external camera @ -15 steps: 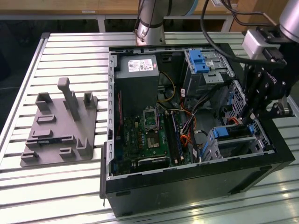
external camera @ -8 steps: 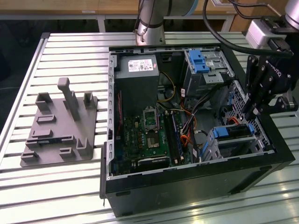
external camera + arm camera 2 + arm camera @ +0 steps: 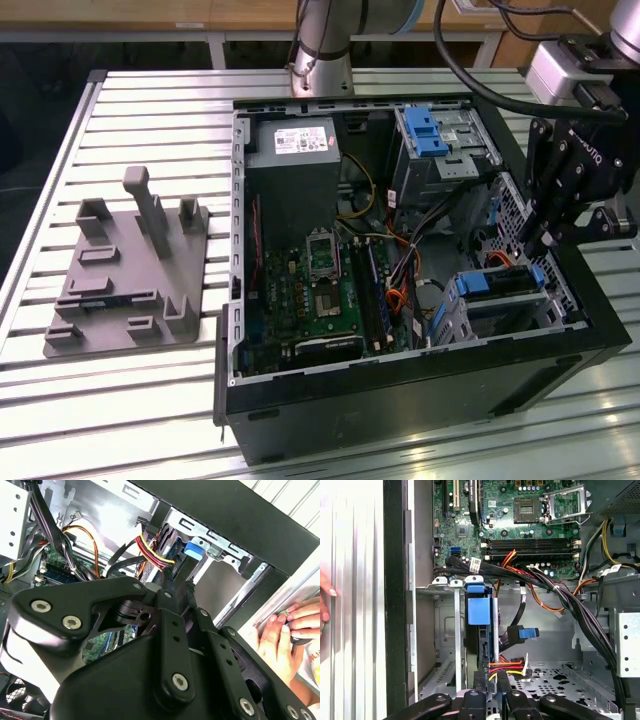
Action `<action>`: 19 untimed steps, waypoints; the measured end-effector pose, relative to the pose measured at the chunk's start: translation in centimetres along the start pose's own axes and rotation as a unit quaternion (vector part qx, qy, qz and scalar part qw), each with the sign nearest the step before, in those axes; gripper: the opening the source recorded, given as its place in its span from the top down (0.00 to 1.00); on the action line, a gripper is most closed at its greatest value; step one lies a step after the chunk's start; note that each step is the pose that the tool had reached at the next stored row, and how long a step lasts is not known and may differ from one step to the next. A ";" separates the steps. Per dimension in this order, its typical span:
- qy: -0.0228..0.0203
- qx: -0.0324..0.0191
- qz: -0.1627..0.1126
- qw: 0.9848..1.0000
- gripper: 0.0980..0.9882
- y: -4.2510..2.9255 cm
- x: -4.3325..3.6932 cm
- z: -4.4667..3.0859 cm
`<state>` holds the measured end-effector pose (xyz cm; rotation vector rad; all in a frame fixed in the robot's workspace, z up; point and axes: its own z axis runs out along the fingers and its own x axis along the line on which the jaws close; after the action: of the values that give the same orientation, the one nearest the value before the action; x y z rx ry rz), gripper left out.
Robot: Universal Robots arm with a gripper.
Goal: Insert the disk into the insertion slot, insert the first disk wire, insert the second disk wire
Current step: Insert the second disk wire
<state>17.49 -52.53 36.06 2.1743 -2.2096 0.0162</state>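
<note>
The disk [image 3: 503, 283], silver in a blue carrier, sits inside the insertion slot [image 3: 505, 318], a low grey cage at the case's corner on the exterior view's right. In the first wrist view the disk [image 3: 480, 611] stands on edge in the slot [image 3: 445, 640]. My gripper [image 3: 540, 245] hangs just above it. Its fingers [image 3: 491, 680] are shut on the connector of a red, yellow and black disk wire [image 3: 509, 667] at the disk's end. A second wire with a blue connector [image 3: 527, 633] hangs loose beside the disk. In the second wrist view the held wire [image 3: 155, 550] leads to the fingertips [image 3: 172, 580].
A taller grey cage with a blue latch [image 3: 435, 135] stands at the case's far side. Thick black cable bundles [image 3: 580, 615] cross beside the slot. A person's hands are over the table beside the case. A grey fixture plate [image 3: 130, 270] lies on the exterior view's left.
</note>
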 end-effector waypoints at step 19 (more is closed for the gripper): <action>0.060 0.002 -0.001 0.998 0.84 0.17 -3.71 -0.33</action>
<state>17.38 -48.82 36.26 2.1180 -2.1453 0.1468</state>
